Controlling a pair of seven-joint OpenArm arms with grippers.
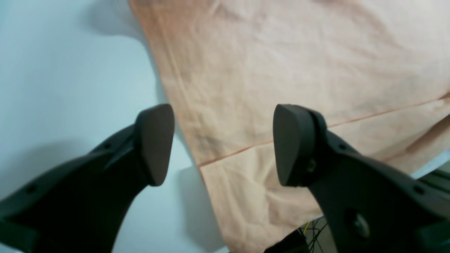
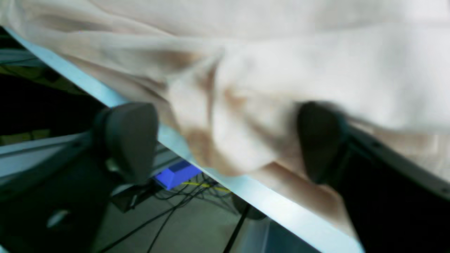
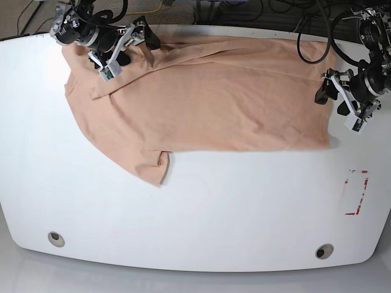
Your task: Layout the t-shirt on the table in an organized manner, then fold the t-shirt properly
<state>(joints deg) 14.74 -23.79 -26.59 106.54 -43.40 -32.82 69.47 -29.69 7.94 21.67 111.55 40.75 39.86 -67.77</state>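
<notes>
Blur and cut-offs
Your right wrist view smears the t-shirt (image 2: pixel 281 70) and one finger (image 2: pixel 318 140); the left wrist view crops the shirt's far side.

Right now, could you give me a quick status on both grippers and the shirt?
Left gripper open, empty, over shirt edge. Right gripper open at far table edge. T-shirt spread on table, rumpled. Nothing in the way.

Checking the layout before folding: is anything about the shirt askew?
Yes. The t-shirt lies crooked on the table: one sleeve is bunched, and the far edge looks bunched right at the table's far edge.
</notes>
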